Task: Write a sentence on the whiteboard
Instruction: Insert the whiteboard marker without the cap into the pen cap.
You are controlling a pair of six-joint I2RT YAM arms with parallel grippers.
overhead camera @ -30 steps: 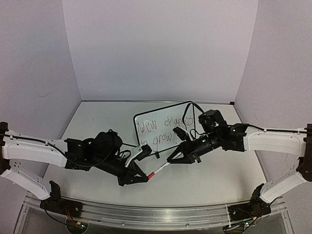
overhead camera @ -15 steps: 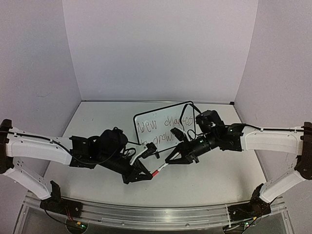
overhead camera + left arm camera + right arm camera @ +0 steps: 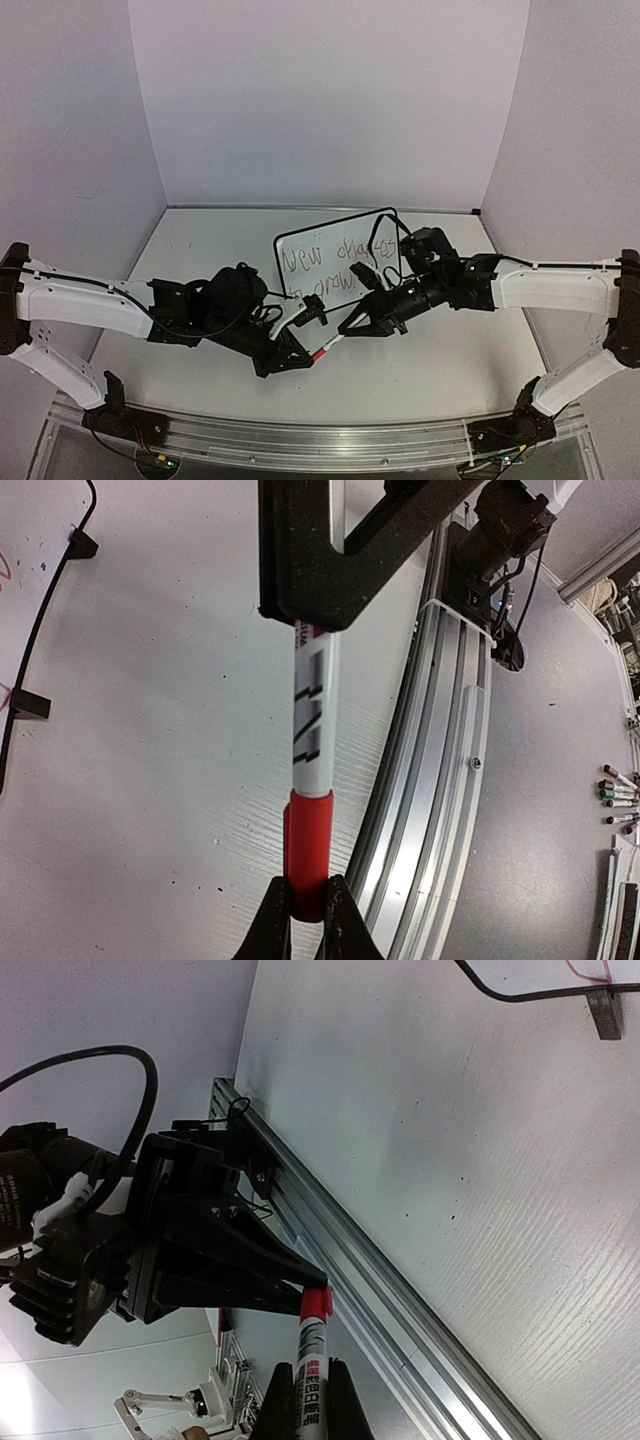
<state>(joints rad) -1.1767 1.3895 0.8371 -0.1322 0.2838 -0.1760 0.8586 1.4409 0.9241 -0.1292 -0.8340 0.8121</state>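
**At mid-table, one marker point(image 3: 328, 348) clamped from both ends**

Toward the back of the table point(image 3: 450, 360), the whiteboard point(image 3: 340, 233) stands upright on its small black feet, turned a little so that its right end sits farther back. The sentence point(image 3: 325, 268) crosses it in two thin red lines. The upper line reads roughly "New chances" and the lower one ends in "grow."; parts of both lines are hidden behind the arms.

Just in front of the board, the two arms meet low over the table. The left gripper point(image 3: 306, 359) is closed on the marker's red cap point(image 3: 310, 850), and its wrist view shows both fingertips pinching the cap's end. The right gripper point(image 3: 347, 331) is closed on the white barrel farther along, its jaws tight on either side of the printed label.

The marker lies nearly level between them, slanting from near left to far right, with the cap seated on the barrel. Neither gripper touches the board. The marker does not touch the table. An aluminium rail point(image 3: 330, 438) runs along the table's near edge.
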